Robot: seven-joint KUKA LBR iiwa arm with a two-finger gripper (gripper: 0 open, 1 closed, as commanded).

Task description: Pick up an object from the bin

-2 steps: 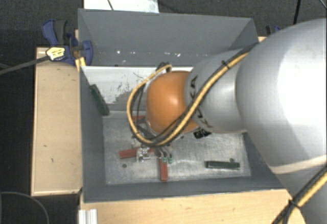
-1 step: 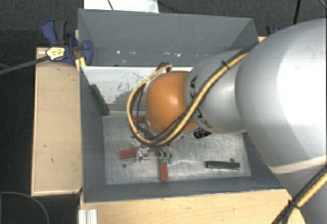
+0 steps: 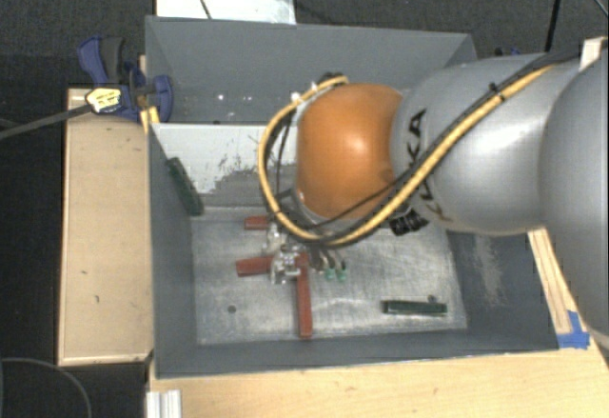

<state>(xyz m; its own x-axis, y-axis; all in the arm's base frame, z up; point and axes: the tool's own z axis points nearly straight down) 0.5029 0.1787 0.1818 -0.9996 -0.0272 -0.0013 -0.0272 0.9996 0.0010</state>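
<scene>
Gripper (image 3: 284,262) hangs low over the middle of the bin (image 3: 314,73) floor, under the orange wrist cover (image 3: 347,154), which hides most of it from above. How wide it stands cannot be told, nor whether it has anything in its grasp. At the far left a dark green bar (image 3: 184,186) leans against the left wall, well apart from the tool and probably awkward to take because the wall crowds it. Right of that, a short red-brown block (image 3: 253,267) lies flat just left of the gripper, with a smaller red-brown piece (image 3: 255,224) a little farther back. A long red-brown stick (image 3: 304,304) runs from beneath the gripper toward the near wall. The tool sits on or just above its far end, so this red-brown cluster is likely the target. A small green piece (image 3: 332,273) sits just right of the gripper. Toward the near right a second dark green bar (image 3: 414,308) lies flat and alone, with clear room around it but well apart from the tool
</scene>
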